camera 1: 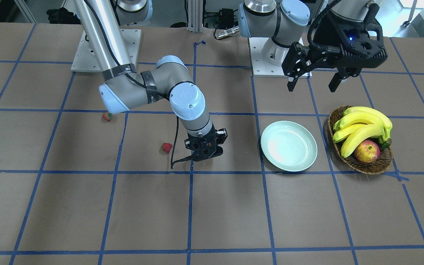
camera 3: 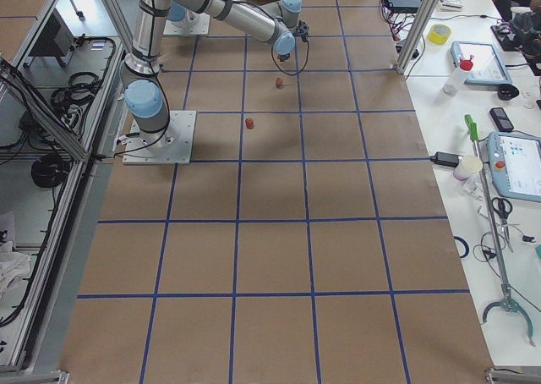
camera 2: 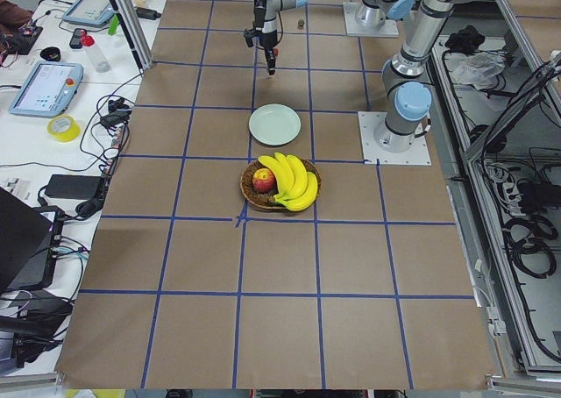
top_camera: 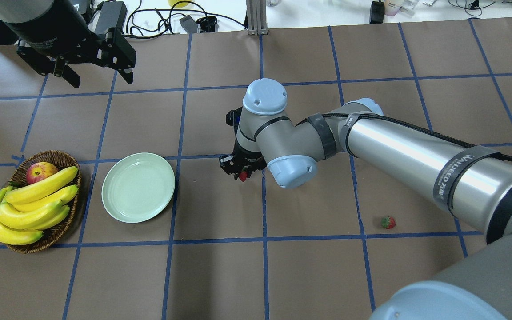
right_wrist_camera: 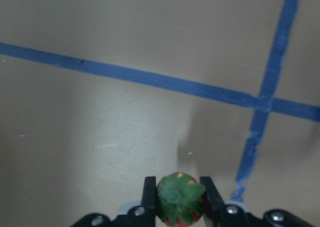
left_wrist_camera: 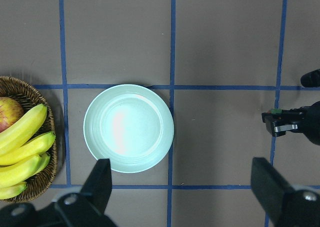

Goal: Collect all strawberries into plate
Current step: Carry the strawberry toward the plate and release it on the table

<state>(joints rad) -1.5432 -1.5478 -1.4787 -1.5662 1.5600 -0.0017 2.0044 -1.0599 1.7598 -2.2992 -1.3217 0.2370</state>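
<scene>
My right gripper [top_camera: 242, 174] is shut on a strawberry [right_wrist_camera: 180, 199], green cap facing the wrist camera, held above the brown table to the right of the plate in the overhead view. The pale green plate [top_camera: 138, 186] is empty; it also shows in the front view [camera 1: 288, 146] and the left wrist view [left_wrist_camera: 128, 128]. A second strawberry [camera 1: 166, 147] lies beside my right gripper [camera 1: 204, 149]. A third strawberry [camera 1: 107, 116] lies farther away, also in the overhead view [top_camera: 388, 222]. My left gripper [camera 1: 313, 87] is open and empty, high above the table behind the plate.
A brown wicker basket [camera 1: 363, 167] with bananas [camera 1: 363, 125] and a red-yellow apple [camera 1: 366, 151] stands beside the plate, on the side away from my right gripper. Blue tape lines grid the table. The two arm bases sit at the robot's edge.
</scene>
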